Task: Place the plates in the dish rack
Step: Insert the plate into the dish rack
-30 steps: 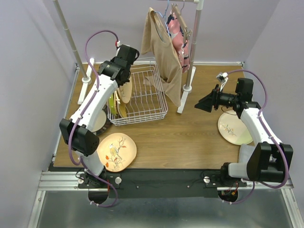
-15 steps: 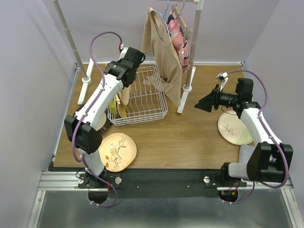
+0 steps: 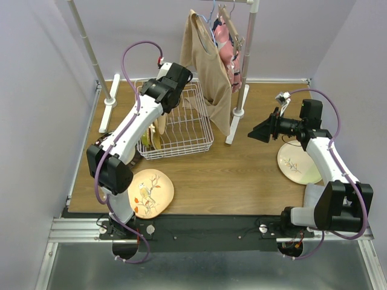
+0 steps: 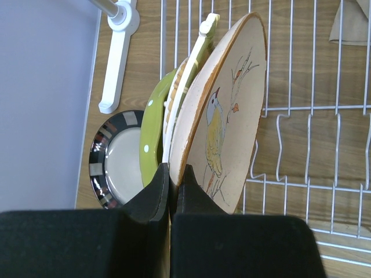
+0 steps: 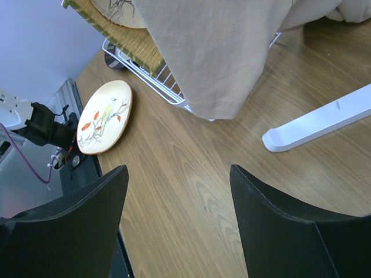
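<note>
My left gripper (image 4: 174, 179) is shut on the rim of a peach bird-painted plate (image 4: 226, 116), which stands on edge inside the white wire dish rack (image 3: 181, 151). Beside it in the rack lean a lime dotted plate (image 4: 152, 133) and a cream-green one (image 4: 203, 35). A dark-rimmed plate (image 3: 127, 154) lies on the table left of the rack. Another peach bird plate (image 3: 148, 192) lies flat at the front left. A pale plate (image 3: 297, 163) rests under the right arm. My right gripper (image 3: 261, 130) hangs open above bare wood, holding nothing.
A white clothes rail stands behind the rack with a beige top (image 3: 208, 66) hanging over the rack's right side. Its right foot (image 3: 233, 130) lies between rack and right gripper. The left pole's foot (image 3: 110, 109) sits near the table's left edge.
The left arm has tilted to the right over the rack, holding the bird plate almost in place. The right arm has stayed still.
</note>
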